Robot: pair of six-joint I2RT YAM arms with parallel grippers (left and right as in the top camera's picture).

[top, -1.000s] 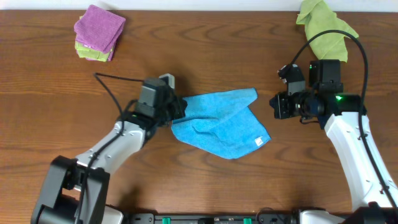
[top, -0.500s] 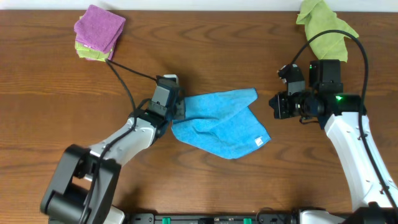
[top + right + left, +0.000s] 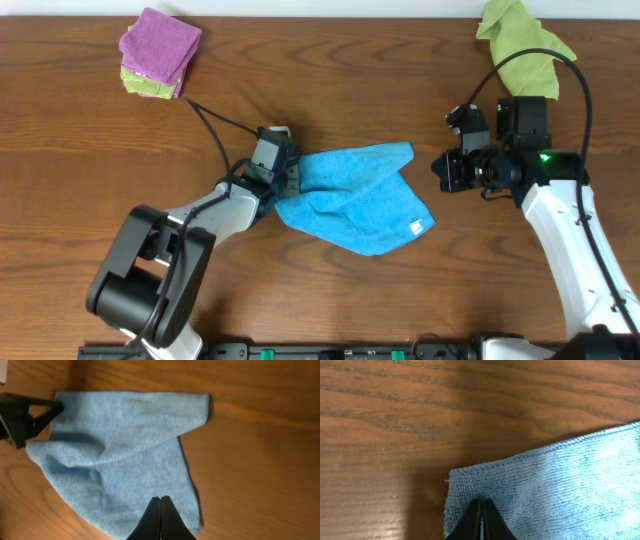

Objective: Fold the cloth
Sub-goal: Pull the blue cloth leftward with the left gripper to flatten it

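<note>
The sky-blue cloth point(image 3: 350, 200) lies partly folded at the table's middle, its upper layer lapped diagonally over the lower one. The white tag point(image 3: 414, 226) is near its right corner. My left gripper point(image 3: 288, 178) is shut, with its tips on the cloth's left corner. In the left wrist view the tips point(image 3: 481, 502) rest on flat cloth point(image 3: 560, 485) with no bunching. My right gripper point(image 3: 443, 170) is shut and empty, held above the table just right of the cloth. The right wrist view shows its tips point(image 3: 160, 499) over the cloth point(image 3: 130, 455) and the left gripper point(image 3: 25, 417) at the corner.
A purple folded cloth point(image 3: 158, 45) sits on a green one point(image 3: 150, 88) at the back left. An olive-green cloth point(image 3: 520, 45) lies crumpled at the back right, behind the right arm. A black cable point(image 3: 215, 125) trails from the left arm.
The left arm has swung and its wrist has turned, while the gripper stays at the cloth's left corner. The cloth and the right arm have not moved.
</note>
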